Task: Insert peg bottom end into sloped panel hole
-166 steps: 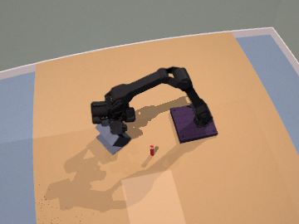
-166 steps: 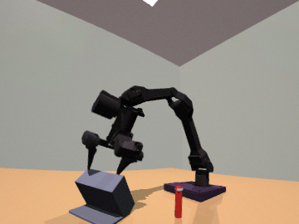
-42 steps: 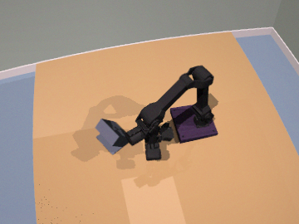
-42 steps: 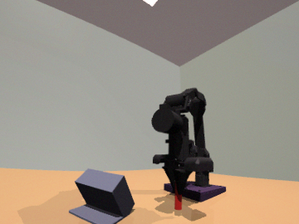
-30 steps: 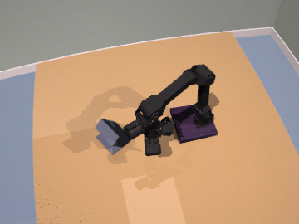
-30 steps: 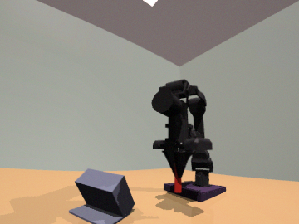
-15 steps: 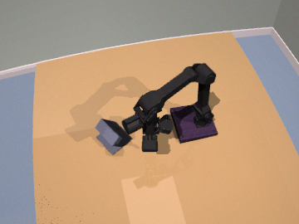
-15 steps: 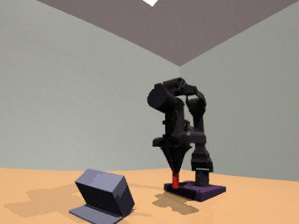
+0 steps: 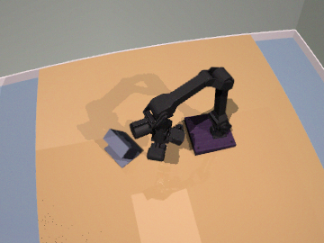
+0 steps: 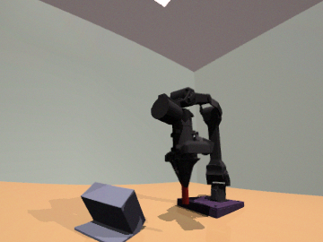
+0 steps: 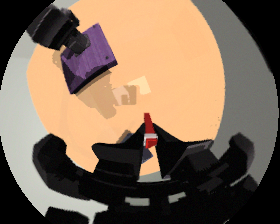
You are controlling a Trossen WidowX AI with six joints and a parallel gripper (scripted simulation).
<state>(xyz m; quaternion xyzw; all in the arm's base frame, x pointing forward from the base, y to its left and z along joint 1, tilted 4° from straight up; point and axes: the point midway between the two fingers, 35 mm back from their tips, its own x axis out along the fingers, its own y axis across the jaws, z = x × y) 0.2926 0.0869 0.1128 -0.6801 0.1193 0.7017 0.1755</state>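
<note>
The red peg [image 10: 185,196] [image 11: 147,120] is held between the fingertips of my gripper [image 10: 185,185] [image 11: 150,136], which is shut on it. The peg points down, about upright in the exterior view, with its lower part showing below the fingers and held above the table. In the top view the arm hides the peg. The grey-blue sloped panel [image 9: 118,139] [image 10: 109,196] stands apart from the peg, left of the gripper in the top and exterior views. In the wrist view a small part of the panel [image 11: 126,137] shows behind the fingers. I cannot make out its hole or the peg's cross-section.
The purple base plate [image 9: 202,142] [image 10: 229,206] [image 11: 95,57] carries the arm, to the right of the gripper in the top and exterior views. The panel's flat foot [image 10: 93,231] lies on the orange table top [image 9: 90,195]. Shadows of the arm fall on the table.
</note>
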